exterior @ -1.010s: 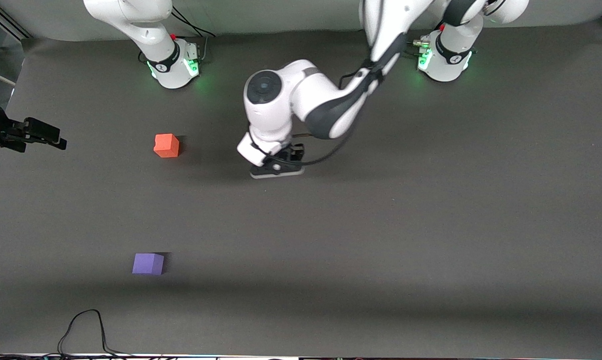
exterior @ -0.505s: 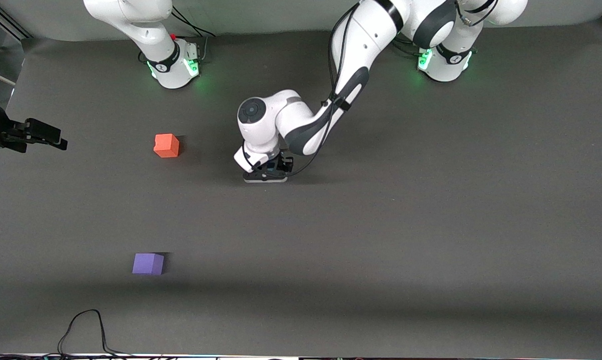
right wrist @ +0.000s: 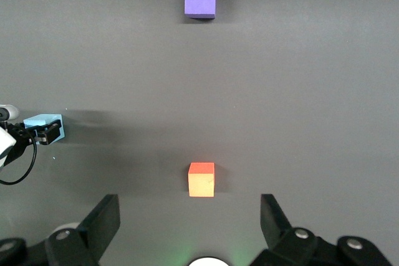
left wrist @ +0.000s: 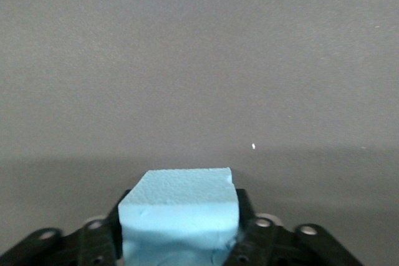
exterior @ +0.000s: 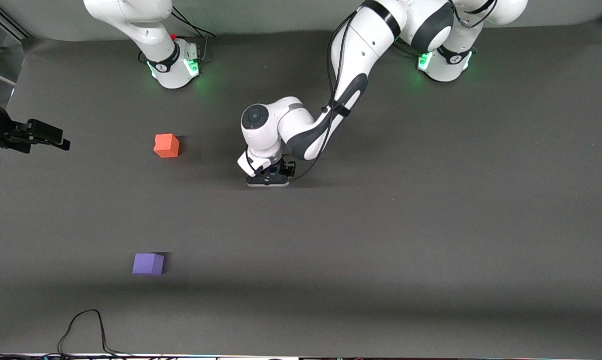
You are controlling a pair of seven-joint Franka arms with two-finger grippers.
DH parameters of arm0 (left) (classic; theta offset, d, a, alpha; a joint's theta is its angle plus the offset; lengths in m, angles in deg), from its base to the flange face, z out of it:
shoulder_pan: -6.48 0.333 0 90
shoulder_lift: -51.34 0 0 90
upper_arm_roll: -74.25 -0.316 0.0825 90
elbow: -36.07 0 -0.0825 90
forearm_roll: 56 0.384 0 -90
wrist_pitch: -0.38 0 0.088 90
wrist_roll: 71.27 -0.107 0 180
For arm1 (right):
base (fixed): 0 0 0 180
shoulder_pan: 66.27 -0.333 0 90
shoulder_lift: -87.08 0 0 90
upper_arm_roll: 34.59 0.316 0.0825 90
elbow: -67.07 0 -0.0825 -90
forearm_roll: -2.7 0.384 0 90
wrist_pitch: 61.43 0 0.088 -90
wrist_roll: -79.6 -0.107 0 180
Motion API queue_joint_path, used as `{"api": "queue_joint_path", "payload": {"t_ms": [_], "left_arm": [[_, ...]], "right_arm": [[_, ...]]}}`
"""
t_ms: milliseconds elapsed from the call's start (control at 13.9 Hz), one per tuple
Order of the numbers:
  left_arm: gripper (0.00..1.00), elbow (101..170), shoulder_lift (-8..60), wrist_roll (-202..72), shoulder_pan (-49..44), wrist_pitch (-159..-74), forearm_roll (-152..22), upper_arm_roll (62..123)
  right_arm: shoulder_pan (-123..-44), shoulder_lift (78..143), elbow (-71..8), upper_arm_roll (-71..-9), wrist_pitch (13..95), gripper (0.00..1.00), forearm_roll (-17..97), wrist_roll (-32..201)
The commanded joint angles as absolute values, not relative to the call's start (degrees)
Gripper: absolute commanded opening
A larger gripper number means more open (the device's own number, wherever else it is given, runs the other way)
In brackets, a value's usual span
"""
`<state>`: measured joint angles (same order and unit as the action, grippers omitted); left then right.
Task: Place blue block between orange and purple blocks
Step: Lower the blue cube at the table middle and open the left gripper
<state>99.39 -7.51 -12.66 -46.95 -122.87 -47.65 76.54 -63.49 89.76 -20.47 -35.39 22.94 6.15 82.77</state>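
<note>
Two fingers of the left end effector (exterior: 268, 177) pinch the blue block (left wrist: 179, 216) low over the middle of the bench (exterior: 431, 225). The right end effector (right wrist: 190, 222), spread wide, waits at the right arm's edge. The orange block (exterior: 166, 145) sits nearer that edge, the purple block (exterior: 148, 263) toward the front edge.

I see open surface (exterior: 381, 240) between the orange block (exterior: 166, 145) and purple block (exterior: 148, 263); my left claw (exterior: 268, 178) has bare surface toward that gap.
</note>
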Motion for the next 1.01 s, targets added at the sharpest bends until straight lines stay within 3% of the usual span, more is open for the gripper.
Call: {"api": "queue_joint_path", "payload": {"t_ms": [0,288,577,721,938], "left_arm": [[1.0,99.7,-6.5,-11.59,-47.13,-122.94,-46.95,76.1],[1.0,99.0,-0.27,-12.12,-44.51,-114.33,-49.4,76.54],[1.0,99.96,8.51,-15.96,-34.77,-108.09,-54.84,77.06],[1.0,104.42,13.87,-22.37,-27.66,-106.67,-59.06,77.07],[1.0,117.23,24.93,-33.79,-17.89,-106.41,-59.69,77.07]], "right_arm": [[-63.63,89.37,-20.64,-35.91,23.39,1.0,7.18,83.99],[-63.63,89.46,-20.73,-36.0,23.3,1.0,7.27,83.99],[-63.89,88.84,-20.81,-35.83,22.07,1.0,7.62,83.91],[-64.33,88.49,-20.73,-35.12,21.28,1.0,7.8,83.64],[-71.51,87.61,-20.38,-34.95,20.66,1.0,9.99,77.0]]}}
